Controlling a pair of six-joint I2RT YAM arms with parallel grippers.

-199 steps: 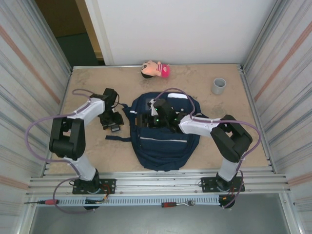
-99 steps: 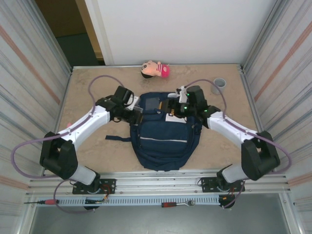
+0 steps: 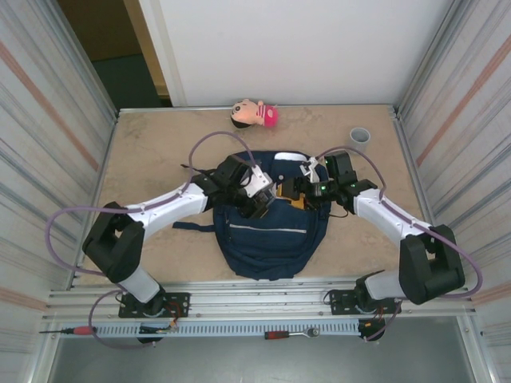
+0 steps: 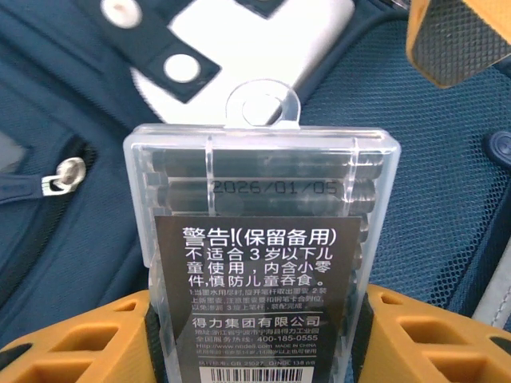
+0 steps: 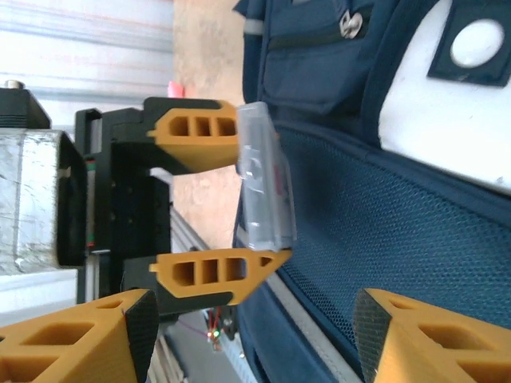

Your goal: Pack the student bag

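Above the navy-blue fabric student bag (image 3: pixel 267 239), your left gripper (image 4: pixel 255 327) has arrived clamping a clear plastic cartridge box (image 4: pixel 254 199), ready for handover; right gripper (image 5: pixel 255 339) gapes, seemingly empty.

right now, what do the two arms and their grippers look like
The left arm and right arm have white shells between bulky black joints, each trailed by a looping lilac cable. Small green lights glow near the right wrist. The left gripper and right gripper have black bodies and orange wedge-shaped fingers with rectangular cut-outs and dark pads.
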